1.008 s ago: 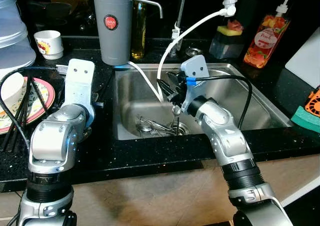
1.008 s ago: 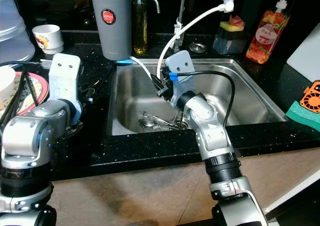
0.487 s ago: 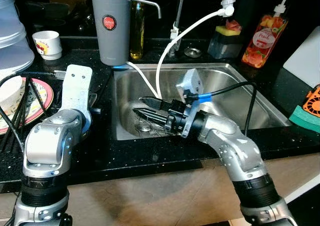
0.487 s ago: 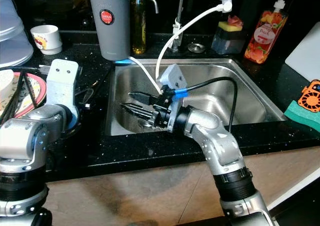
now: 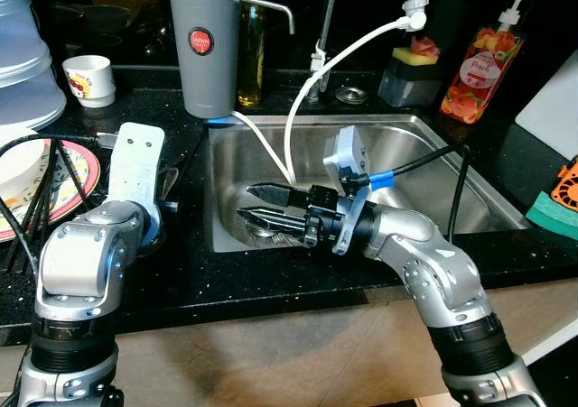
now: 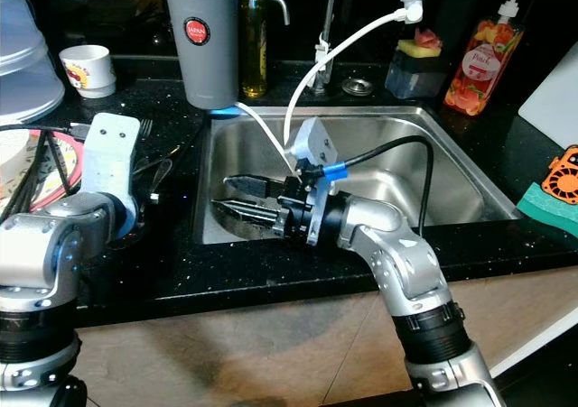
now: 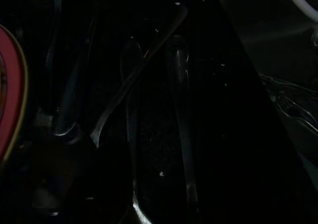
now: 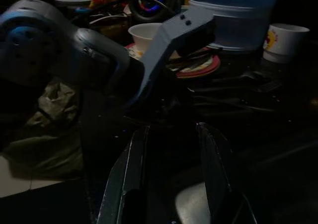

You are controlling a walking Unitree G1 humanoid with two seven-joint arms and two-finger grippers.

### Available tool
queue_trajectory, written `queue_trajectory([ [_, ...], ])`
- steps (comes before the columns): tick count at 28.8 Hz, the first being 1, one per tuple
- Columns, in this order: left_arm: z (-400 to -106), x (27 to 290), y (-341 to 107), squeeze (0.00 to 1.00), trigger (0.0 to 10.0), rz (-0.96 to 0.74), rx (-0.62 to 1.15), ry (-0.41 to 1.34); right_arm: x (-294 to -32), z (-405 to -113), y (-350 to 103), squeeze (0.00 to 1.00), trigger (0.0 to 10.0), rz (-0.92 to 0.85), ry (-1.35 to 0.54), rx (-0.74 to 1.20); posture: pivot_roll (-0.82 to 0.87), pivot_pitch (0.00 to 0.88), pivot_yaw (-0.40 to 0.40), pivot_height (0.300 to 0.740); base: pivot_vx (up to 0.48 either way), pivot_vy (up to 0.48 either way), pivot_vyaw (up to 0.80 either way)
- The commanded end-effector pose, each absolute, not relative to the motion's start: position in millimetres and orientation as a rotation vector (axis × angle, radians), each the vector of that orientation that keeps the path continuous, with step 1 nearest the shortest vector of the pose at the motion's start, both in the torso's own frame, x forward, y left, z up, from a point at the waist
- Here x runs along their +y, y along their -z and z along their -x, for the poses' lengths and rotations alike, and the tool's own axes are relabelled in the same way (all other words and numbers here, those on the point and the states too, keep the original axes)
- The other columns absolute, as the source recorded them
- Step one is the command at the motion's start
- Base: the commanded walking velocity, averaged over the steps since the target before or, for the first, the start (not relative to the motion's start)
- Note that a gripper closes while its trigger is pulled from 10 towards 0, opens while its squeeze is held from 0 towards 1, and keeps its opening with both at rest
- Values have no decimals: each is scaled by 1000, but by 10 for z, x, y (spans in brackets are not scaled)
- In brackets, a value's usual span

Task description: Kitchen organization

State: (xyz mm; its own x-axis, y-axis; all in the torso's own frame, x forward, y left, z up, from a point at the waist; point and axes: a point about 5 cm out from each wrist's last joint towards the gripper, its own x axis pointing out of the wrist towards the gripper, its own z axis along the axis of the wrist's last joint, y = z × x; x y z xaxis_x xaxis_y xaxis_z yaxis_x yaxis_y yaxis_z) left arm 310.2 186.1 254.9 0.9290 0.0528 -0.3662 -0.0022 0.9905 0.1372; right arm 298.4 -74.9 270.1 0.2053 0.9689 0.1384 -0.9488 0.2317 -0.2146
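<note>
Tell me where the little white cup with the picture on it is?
The little white cup sits on the black counter at the far left in the eye views, behind the pink plate and left of the tall gray jug.

The grey canister (image 5: 203, 44) bears a round red label whose lettering is too small to read.

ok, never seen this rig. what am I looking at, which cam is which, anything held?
It is a humanoid robot with two silver arms at a kitchen sink. The two wide pictures come from its head camera; the two dark ones from cameras on its wrists. The right gripper reaches sideways over the sink, fingers open, holding nothing. Cutlery lies in the sink bottom beneath it. The left arm rests over the black counter, where the left wrist view shows more cutlery. A grey water dispenser, cup, plate and soap bottle stand around.
</note>
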Motion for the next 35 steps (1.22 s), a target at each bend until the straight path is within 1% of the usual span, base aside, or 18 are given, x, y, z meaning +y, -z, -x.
queue_trajectory([
  [1, -3101, 1852, -2441, 0, 10000, -131, 445, -8, -734, -2932, -2696, 0, 10000, 92, -1372, -260, -14, 117, -35, 740, 0, 0, 0],
  [6, -3099, 1835, -2407, 0, 10000, -107, 473, 14, -738, -2924, -2697, 0, 10000, 93, -1378, -257, -13, 118, -32, 740, 0, 0, 0],
  [10, -3093, 1776, -2404, 0, 10000, -110, 475, 64, -742, -2917, -2700, 0, 10000, 92, -1380, -257, -12, 118, -32, 740, 0, 0, 0],
  [11, -3090, 1754, -2403, 0, 8667, -114, 478, 81, -743, -2917, -2702, 0, 10000, 89, -1379, -257, -10, 118, -32, 740, 0, 0, 0],
  [13, -3088, 1742, -2402, 0, 8667, -117, 480, 91, -743, -2917, -2703, 0, 10000, 87, -1378, -257, -10, 118, -32, 740, 0, 0, 0],
  [14, -3086, 1736, -2395, 0, 4549, -122, 484, 97, -743, -2916, -2704, 0, 10000, 86, -1378, -258, -11, 118, -31, 740, 0, 0, 0],
  [15, -3083, 1737, -2391, 0, 824, -127, 487, 100, -744, -2917, -2707, 0, 10000, 84, -1377, -258, -11, 118, -30, 740, 0, 0, 0],
  [16, -3083, 1739, -2389, 0, 0, -133, 487, 100, -745, -2919, -2709, 0, 10000, 83, -1377, -259, -11, 118, -30, 740, 0, 0, 0],
  [18, -3083, 1741, -2388, 0, 0, -137, 488, 100, -746, -2920, -2710, 0, 10000, 82, -1376, -259, -11, 118, -30, 740, 0, 0, 0],
  [19, -3082, 1744, -2388, 0, 1216, -146, 488, 100, -747, -2921, -2711, 0, 10000, 80, -1375, -259, -9, 117, -30, 740, 0, 0, 0],
  [21, -3082, 1744, -2388, 0, 1216, -146, 488, 100, -747, -2921, -2711, 0, 10000, 80, -1375, -259, -9, 117, -30, 740, 0, 0, 0],
  [22, -3082, 1749, -2385, 0, 8863, -161, 492, 96, -747, -2922, -2711, 0, 10000, 80, -1374, -260, -9, 117, -30, 740, 0, 0, 0],
  [23, -3083, 1754, -2381, 0, 10000, -174, 494, 93, -747, -2922, -2712, 0, 10000, 79, -1374, -260, -9, 117, -30, 740, 0, 0, 0],
  [29, -3106, 1806, -2431, 0, 10000, -232, 459, 40, -748, -2920, -2716, 0, 10000, 78, -1375, -262, -9, 115, -29, 740, 0, 0, 0],
  [30, -3129, 1836, -2504, 149, 10000, -231, 414, 4, -750, -2920, -2719, 0, 10000, 75, -1375, -264, -10, 116, -29, 740, 0, 0, 0],
  [32, -3136, 1845, -2529, 149, 10000, -224, 401, -7, -751, -2919, -2721, 0, 10000, 73, -1375, -264, -10, 116, -29, 740, 0, 0, 0],
  [33, -3139, 1848, -2545, 1000, 10000, -219, 396, -6, -752, -2920, -2723, 0, 10000, 71, -1375, -265, -9, 117, -30, 740, 0, 0, 0],
  [35, -3141, 1853, -2554, 1000, 10000, -218, 394, -9, -752, -2920, -2725, 0, 10000, 69, -1375, -266, -9, 116, -30, 740, 0, 0, 0],
])
